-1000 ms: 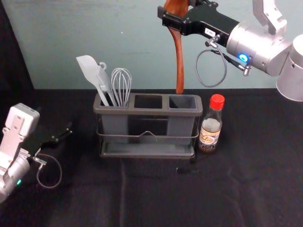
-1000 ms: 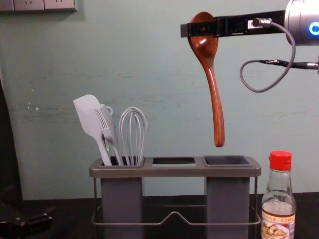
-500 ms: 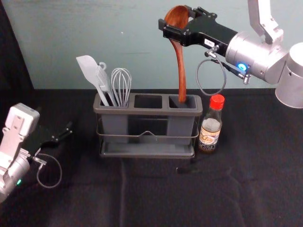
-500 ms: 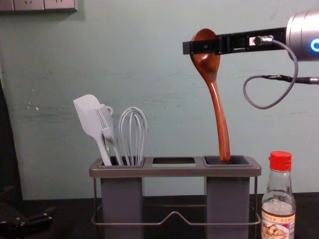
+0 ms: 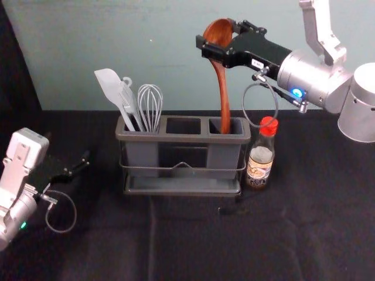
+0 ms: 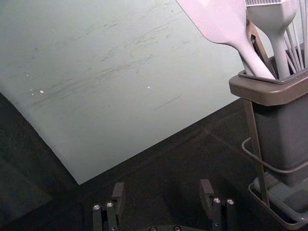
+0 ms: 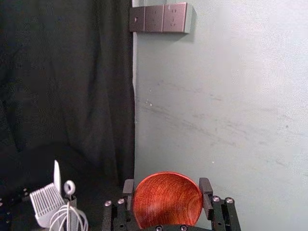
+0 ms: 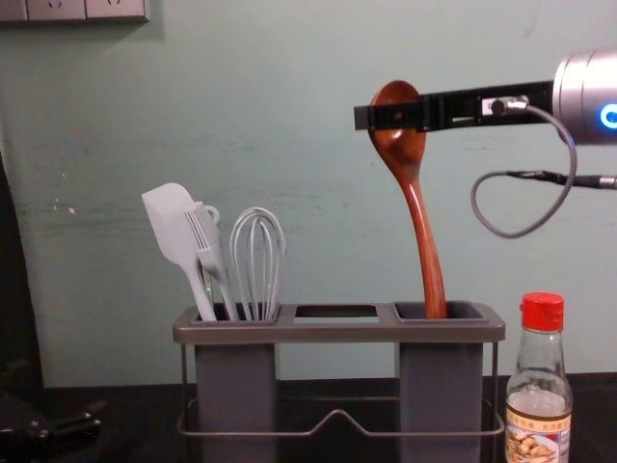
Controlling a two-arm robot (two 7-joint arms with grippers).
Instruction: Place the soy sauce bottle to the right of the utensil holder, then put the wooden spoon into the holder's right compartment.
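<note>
High above the holder's right side, my right gripper [image 5: 218, 42] is shut on the bowl of the wooden spoon [image 5: 223, 88]. In the right wrist view, the spoon's bowl [image 7: 167, 199] sits between the fingers of my right gripper [image 7: 167, 196]. The handle hangs down, slightly tilted, its tip inside the right compartment of the utensil holder [image 5: 183, 139]. The soy sauce bottle [image 5: 261, 155] stands upright just right of the holder. My left gripper [image 5: 79, 167] is parked at the left; the left wrist view has this gripper [image 6: 162, 195] open with nothing between its fingers.
A white spatula [image 8: 175, 231], a brush [image 8: 209, 249] and a whisk [image 8: 257, 260] stand in the holder's left compartment. The wall rises behind the black-covered table [image 5: 193, 246]. A switch panel [image 7: 161, 18] is on the wall.
My right gripper has come down with the spoon, and the handle's tip has gone from above the holder into its right compartment. The bottle and left arm have stayed put.
</note>
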